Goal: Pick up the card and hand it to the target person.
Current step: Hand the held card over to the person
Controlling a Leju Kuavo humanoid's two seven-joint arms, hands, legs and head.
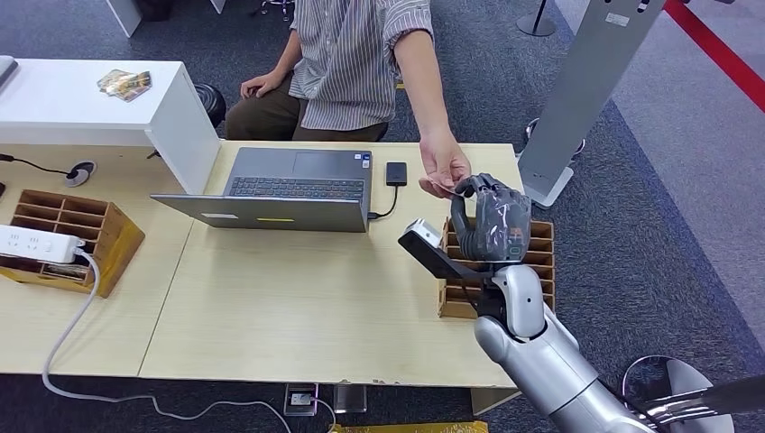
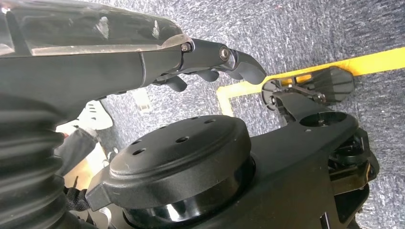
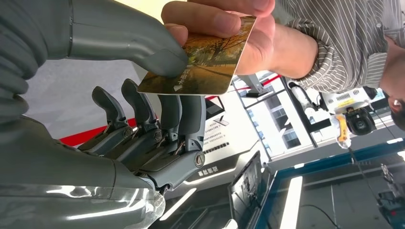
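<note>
The right hand (image 1: pixel 492 221) is raised above the wooden divider box (image 1: pixel 539 262) at the right edge of the table (image 1: pixel 298 316), its dark fingers curled upward and meeting the person's hand (image 1: pixel 444 167), which reaches in from the table's far edge. In the right wrist view the card (image 3: pixel 203 59), printed with an autumn tree scene, is pinched between the robot's thick grey thumb (image 3: pixel 143 45) on one face and the darker fingers (image 3: pixel 184 112) standing against the other face. The person's hand (image 3: pixel 229 28) grips the same card from its other end, fingers pressed on the printed face and the palm behind it, so both hands touch the card at once. The person wears a striped shirt (image 1: pixel 352 54) and sits beyond the far edge. An open laptop (image 1: pixel 289 185) lies near the middle of the far edge, with a small black device (image 1: pixel 396 172) just beside it on a cable. A second wooden divider box (image 1: pixel 68 239) carrying a white power strip (image 1: pixel 36 244) sits at the left edge. The left hand (image 2: pixel 210 62) hangs over grey carpet (image 2: pixel 296 33) with yellow floor tape (image 2: pixel 344 64); its fingers are loosely curled, slightly apart, and hold nothing.
</note>
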